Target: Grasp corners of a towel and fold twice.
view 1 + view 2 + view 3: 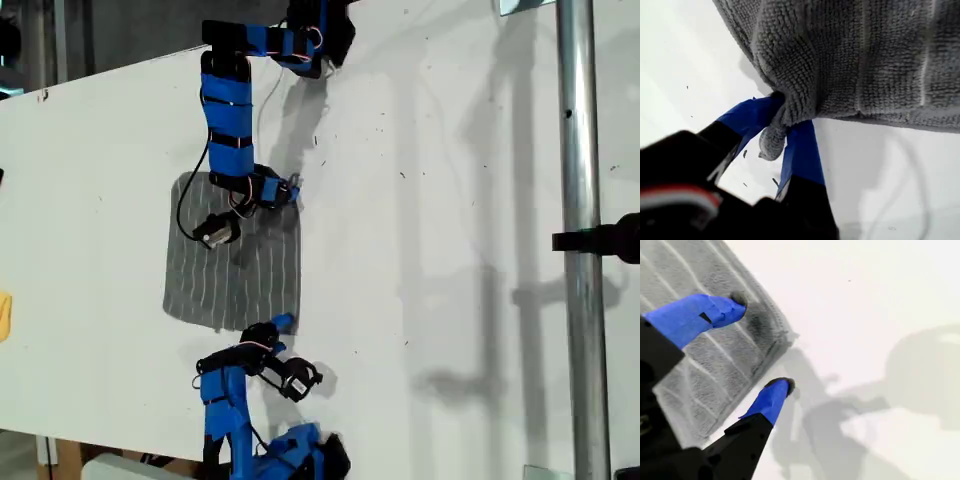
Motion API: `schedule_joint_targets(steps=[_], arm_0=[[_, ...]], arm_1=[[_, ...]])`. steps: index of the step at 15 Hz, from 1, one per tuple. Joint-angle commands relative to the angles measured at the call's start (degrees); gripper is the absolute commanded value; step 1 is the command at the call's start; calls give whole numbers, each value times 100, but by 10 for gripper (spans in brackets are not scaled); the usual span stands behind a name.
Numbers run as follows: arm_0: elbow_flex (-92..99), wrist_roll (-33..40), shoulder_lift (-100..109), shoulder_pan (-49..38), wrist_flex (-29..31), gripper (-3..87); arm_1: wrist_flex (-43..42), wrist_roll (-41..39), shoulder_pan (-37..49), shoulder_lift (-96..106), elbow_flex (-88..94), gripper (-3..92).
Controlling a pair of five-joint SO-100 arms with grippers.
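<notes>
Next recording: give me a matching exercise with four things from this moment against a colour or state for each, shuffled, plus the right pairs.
Things:
1. my first gripper
2. my second gripper
3. towel
4. table

Colour or state:
A. plain white
B. open over the towel's edge
C. grey with thin white stripes
D. shut on a towel corner

Pairs: 1-D, 2-B, 3-C, 4-A

One towel (235, 265), two blue arms, one table (450, 200), one metal pole (585, 250).
</notes>
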Motion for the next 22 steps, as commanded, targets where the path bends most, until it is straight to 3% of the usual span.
schedule_joint_targets(steps=[1,3,6,9,13,18,20,22], arm_0=[[-615,-114,-475,193,-35,203],[-879,-158,-817,185,88,146],[-1187,-105,-932,272,255,-20],[-1582,-334,-870,272,773,-28],[-1898,-1134,-149,712,2004,-29],[-703,-2654,2162,2092,2320,-29],[-580,-2830,2312,2057,2522,-29],[-571,-2347,2276,1389,2479,-29]], arm_1=[[70,62,-62,220,-237,-2],[70,70,-79,281,-220,-2],[70,70,-79,299,-185,-2],[105,132,-149,404,-185,-2],[562,747,-861,1248,-246,-2],[1116,1916,-2707,492,-2276,-2],[1292,2048,-2786,589,-2663,-2],[1529,2057,-2250,1099,-2162,-2]])
